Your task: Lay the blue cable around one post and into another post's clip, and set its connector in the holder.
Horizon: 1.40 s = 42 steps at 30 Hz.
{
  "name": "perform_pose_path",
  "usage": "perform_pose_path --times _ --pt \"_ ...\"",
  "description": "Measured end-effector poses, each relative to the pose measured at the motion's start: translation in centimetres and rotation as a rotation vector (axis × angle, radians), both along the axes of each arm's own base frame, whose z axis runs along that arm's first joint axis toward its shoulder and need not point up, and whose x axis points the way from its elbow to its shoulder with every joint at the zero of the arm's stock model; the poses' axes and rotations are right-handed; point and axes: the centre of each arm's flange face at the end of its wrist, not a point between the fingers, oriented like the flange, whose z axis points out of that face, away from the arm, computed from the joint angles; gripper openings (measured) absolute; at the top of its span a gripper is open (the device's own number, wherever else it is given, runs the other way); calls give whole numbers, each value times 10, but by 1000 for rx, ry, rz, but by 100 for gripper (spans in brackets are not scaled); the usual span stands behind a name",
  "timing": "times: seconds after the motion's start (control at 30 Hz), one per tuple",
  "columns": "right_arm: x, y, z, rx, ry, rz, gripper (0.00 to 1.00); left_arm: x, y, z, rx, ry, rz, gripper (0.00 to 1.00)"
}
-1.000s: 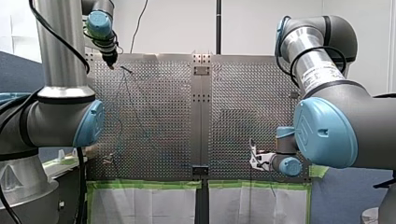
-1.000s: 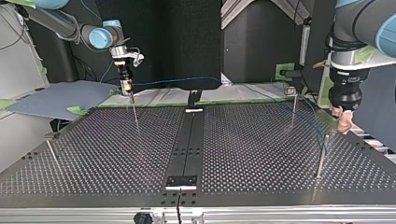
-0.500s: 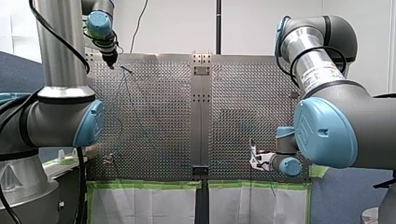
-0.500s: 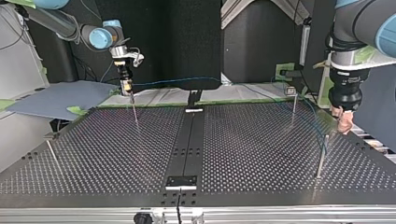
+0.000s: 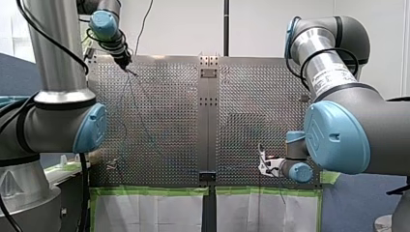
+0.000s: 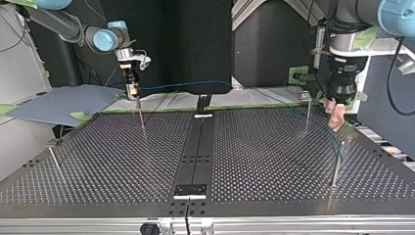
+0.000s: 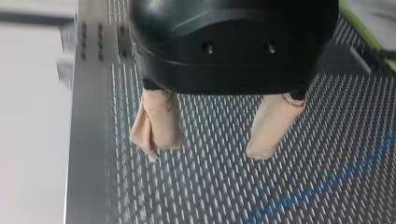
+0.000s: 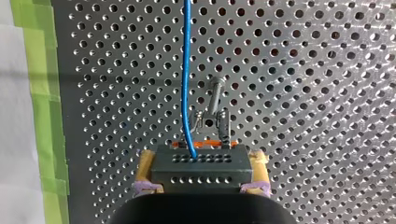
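The blue cable (image 8: 186,84) runs from a grey connector block (image 8: 201,169) away over the perforated table. My right gripper (image 8: 202,161) is shut on that block, its yellow pads (image 8: 146,167) on both sides, just above a small metal holder (image 8: 212,117). In the top view my right gripper (image 6: 131,90) hangs over a thin post (image 6: 141,115) at the back left, and the cable (image 6: 195,84) stretches across to the right side. My left gripper (image 7: 212,140) is open, its beige pads (image 7: 156,125) empty, with the cable (image 7: 327,186) lying off to one side on the table. My left gripper (image 6: 336,117) hovers near the right posts.
Thin metal posts stand at the top view's right (image 6: 308,113) (image 6: 336,164) and near left (image 6: 54,164). A dark centre strip (image 6: 195,156) splits the perforated table. Green tape (image 5: 154,191) edges the table's near side in the front view.
My left arm has swung from the top view's right edge inward and toward the back, near the far right post. My right gripper has stayed put with the connector.
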Motion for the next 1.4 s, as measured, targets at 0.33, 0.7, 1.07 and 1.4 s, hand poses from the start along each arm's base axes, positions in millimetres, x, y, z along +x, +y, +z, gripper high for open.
perform_pose_path --times 0.33,0.7,1.07,1.4 --pt "1 0 0 0 8 3 0 -35 -44 -23 -33 -29 -186 100" --pt "-4 0 -2 16 27 -4 0 -32 -74 -102 -128 81 -197 100" --pt "-8 0 -3 24 49 -8 0 -8 -110 -119 -217 47 -175 100" --pt "-12 0 -4 27 66 -27 0 20 -152 -113 -318 -39 -167 100"
